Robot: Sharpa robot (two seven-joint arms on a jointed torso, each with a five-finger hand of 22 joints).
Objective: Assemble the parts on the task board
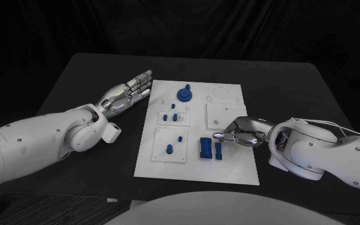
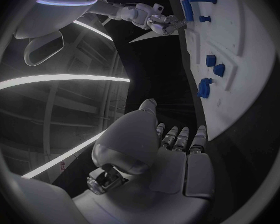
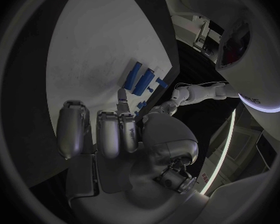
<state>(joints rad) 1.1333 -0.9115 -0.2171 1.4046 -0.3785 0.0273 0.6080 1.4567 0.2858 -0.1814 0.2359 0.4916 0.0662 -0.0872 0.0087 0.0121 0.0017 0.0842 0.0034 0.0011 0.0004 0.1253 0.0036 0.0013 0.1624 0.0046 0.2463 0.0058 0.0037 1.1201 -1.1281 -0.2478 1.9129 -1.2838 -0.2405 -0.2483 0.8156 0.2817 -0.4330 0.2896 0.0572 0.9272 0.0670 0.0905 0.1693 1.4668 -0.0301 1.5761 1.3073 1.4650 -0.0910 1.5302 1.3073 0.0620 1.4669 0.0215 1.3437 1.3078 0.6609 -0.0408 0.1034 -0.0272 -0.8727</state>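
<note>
The white task board (image 1: 225,167) lies in the middle of the black table. At its far end sits a round blue part (image 1: 183,95), with small blue pegs (image 1: 170,116) nearer. Two blue blocks (image 1: 205,148) lie side by side near the board's right middle. My right hand (image 1: 239,134) hovers over the board's right side, its fingertips just beyond the narrower block (image 1: 219,150), with nothing in them. The right wrist view shows its fingers (image 3: 105,132) over the board (image 3: 96,50), the blocks (image 3: 140,77) ahead. My left hand (image 1: 129,92) lies open beside the board's far left corner.
Bare black table (image 1: 90,74) surrounds the board on all sides. The left wrist view shows the board's edge (image 2: 239,50) with blue parts (image 2: 205,87) beside my left hand (image 2: 171,154), and my right hand (image 2: 155,21) at the far side.
</note>
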